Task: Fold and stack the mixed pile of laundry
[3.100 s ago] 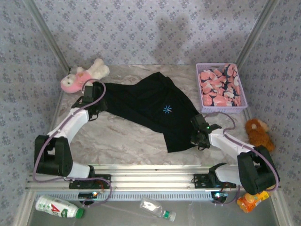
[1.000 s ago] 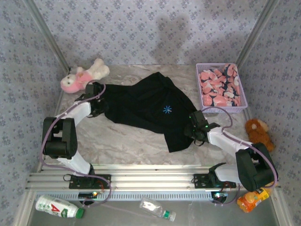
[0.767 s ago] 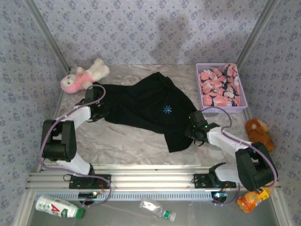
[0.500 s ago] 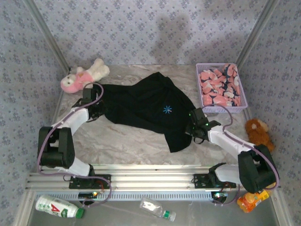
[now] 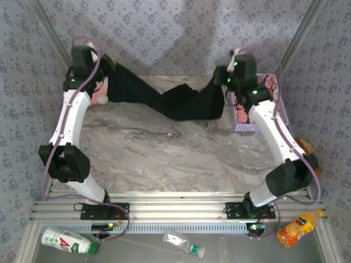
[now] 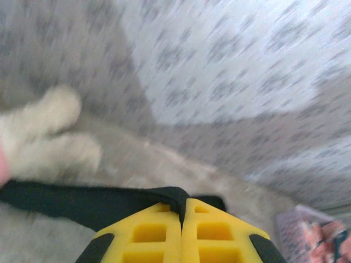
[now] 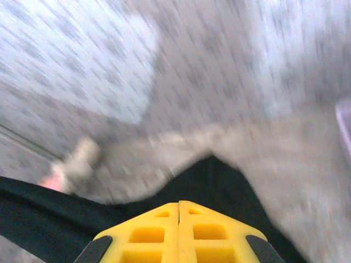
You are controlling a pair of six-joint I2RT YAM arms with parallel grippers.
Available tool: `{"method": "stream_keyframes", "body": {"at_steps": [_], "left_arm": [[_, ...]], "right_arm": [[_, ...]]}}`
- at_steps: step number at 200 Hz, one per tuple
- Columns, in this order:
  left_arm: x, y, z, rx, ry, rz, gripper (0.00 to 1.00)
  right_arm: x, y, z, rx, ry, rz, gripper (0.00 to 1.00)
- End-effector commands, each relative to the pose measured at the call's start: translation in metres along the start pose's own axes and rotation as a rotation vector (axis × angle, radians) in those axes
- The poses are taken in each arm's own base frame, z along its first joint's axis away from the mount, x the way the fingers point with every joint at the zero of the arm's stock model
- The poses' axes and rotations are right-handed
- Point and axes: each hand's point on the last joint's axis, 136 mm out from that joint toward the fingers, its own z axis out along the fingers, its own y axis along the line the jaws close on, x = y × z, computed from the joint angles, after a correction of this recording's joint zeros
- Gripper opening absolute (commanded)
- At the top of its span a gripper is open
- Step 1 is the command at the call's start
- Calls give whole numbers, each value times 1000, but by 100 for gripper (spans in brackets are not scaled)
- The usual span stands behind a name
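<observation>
Marble table [image 5: 164, 159] below, black T-shirt [image 5: 186, 104] hangs stretched left-to-right between both arms. Left gripper [image 6: 182, 211] and right gripper [image 7: 179, 208] each pinch one end, jaws pressed together on cloth.

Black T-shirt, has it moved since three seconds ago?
Yes. The black T-shirt has been lifted from the table's middle toward the back wall, left of the lavender basket, pinched by the left fingers and right fingers.
</observation>
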Motion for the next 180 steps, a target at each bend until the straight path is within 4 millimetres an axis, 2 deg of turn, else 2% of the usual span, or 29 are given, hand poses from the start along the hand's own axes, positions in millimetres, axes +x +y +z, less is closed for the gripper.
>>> {"method": "stream_keyframes", "body": {"at_steps": [1, 21, 37, 43, 59, 69, 97, 125, 129, 157, 180], "left_arm": [[-54, -58, -76, 123, -151, 66, 0], [-75, -82, -133, 192, -282, 89, 0], [-77, -87, -166, 220, -359, 92, 0], [-72, -82, -170, 211, -365, 87, 0], [-51, -66, -168, 181, -333, 69, 0], [-26, -47, -152, 146, -272, 40, 0], [57, 2, -108, 102, -48, -85, 0], [130, 47, -91, 8, 103, -149, 0], [139, 53, -90, -7, 118, -152, 0], [190, 96, -90, -130, 215, -160, 0], [219, 118, -86, -190, 273, -175, 0]], "right_arm": [[-77, 48, -71, -141, -229, -131, 0], [-103, 71, -123, -225, -353, -185, 0], [-104, 69, -147, -213, -402, -203, 0], [-102, 63, -151, -192, -406, -200, 0], [-75, 49, -145, -169, -332, -178, 0], [-61, 40, -141, -157, -298, -154, 0], [6, 12, -121, -110, -99, -67, 0], [76, -25, -112, -7, 79, 19, 0], [96, -36, -107, 18, 122, 34, 0], [178, -81, -97, 153, 299, 155, 0], [234, -99, -82, 189, 426, 250, 0]]}}
